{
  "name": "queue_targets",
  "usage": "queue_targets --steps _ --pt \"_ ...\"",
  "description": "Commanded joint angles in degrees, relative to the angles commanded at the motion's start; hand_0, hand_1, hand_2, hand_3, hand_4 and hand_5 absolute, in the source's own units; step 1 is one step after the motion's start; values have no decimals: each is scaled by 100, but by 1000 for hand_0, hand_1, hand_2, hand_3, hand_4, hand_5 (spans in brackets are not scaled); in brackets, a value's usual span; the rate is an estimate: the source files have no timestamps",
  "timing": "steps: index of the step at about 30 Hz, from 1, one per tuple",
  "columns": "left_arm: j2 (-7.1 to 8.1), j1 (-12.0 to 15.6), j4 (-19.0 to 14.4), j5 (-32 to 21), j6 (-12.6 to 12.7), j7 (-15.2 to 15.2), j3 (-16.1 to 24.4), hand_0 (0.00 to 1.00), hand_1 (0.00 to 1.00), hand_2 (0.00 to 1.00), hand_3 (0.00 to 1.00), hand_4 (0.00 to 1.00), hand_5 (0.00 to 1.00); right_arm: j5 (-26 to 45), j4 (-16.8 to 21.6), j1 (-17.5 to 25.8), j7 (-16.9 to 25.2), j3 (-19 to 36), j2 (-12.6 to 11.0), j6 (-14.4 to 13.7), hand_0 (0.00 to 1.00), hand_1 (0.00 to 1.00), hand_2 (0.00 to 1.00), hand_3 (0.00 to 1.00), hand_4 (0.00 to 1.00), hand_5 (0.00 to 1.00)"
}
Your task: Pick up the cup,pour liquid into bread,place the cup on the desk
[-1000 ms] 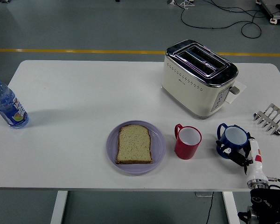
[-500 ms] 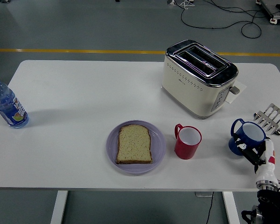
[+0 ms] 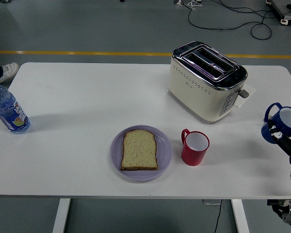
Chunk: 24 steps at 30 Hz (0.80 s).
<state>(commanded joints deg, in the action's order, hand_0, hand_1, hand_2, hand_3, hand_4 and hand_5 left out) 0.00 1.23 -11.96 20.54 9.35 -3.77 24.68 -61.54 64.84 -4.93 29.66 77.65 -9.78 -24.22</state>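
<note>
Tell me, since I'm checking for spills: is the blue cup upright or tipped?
Roughly upright: the blue cup, held in the right hand, shows its open mouth facing up. Contents cannot be told.

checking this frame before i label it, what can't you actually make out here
Head view only:
- Right hand: mostly cut off by the right edge; its fingers are partly in front of the blue cup that it holds.
- Blue cup: contents not visible; its right side runs off the frame.
- Left hand: not in view.
- Water bottle: label print too small to read.
- Toaster: slots too dark to see inside.

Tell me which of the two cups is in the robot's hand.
The blue cup at the right edge, held by the right hand. The red cup stands free beside the plate.
</note>
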Motion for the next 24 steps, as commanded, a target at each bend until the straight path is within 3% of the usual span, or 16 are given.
queue_targets --steps 7,17,24 --pt "2 -40 -13 68 28 -24 133 653 666 666 538 313 778 -627 823 49 -655 31 -178 54 141 96 359 423 719 2" --pt "3 -55 -11 80 25 -27 173 652 665 665 537 314 779 -1945 2157 67 -2630 -192 -342 560 140 82 361 427 678 2" --pt "7 -62 -11 86 24 -25 172 651 664 665 537 314 777 -2417 2620 -70 -3311 -447 -457 535 118 82 358 428 670 2"
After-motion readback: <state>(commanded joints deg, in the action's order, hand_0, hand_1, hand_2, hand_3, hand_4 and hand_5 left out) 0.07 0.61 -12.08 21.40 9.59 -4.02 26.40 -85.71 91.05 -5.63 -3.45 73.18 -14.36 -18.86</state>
